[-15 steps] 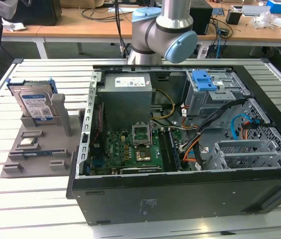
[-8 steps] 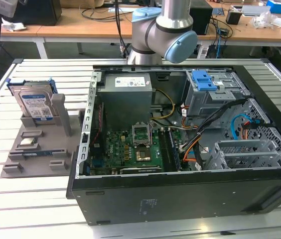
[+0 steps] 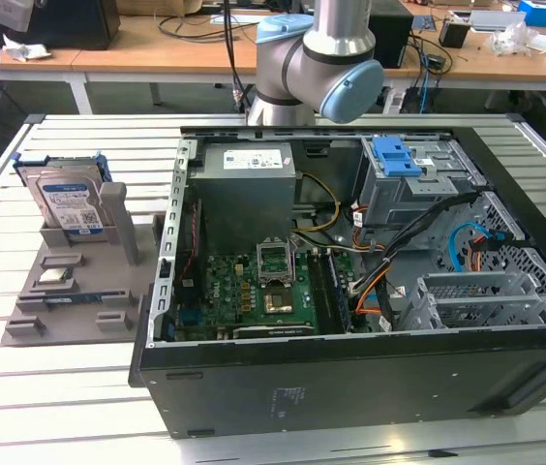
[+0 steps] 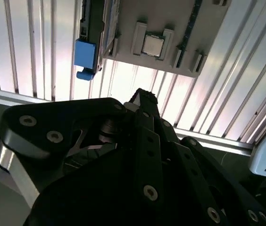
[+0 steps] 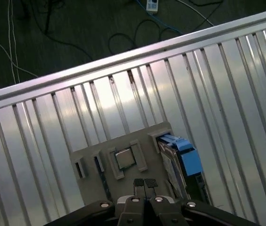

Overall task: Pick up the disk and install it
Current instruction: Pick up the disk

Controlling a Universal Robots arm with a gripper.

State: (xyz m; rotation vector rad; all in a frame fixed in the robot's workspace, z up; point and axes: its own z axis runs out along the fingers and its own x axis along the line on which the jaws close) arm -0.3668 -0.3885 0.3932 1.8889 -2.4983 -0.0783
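Open computer case (image 3: 350, 368) sits just beside the grey holder (image 3: 36, 310), on the exterior view's right of it. Disk (image 3: 68, 205) stands upright in a slot at 1 end of the holder. Gripper (image 5: 145, 184) hangs above the holder, fingertips pressed together, holding nothing. 1 chip (image 5: 123, 158) lies mid-holder. Judgement: spread the fingers, centre over the disk's top edge, lift straight.

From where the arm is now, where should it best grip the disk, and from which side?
Probably the upper edge of the disk, jaws across its flat faces, coming from above: it stands on edge in the grey holder, whose slot covers its lower part.
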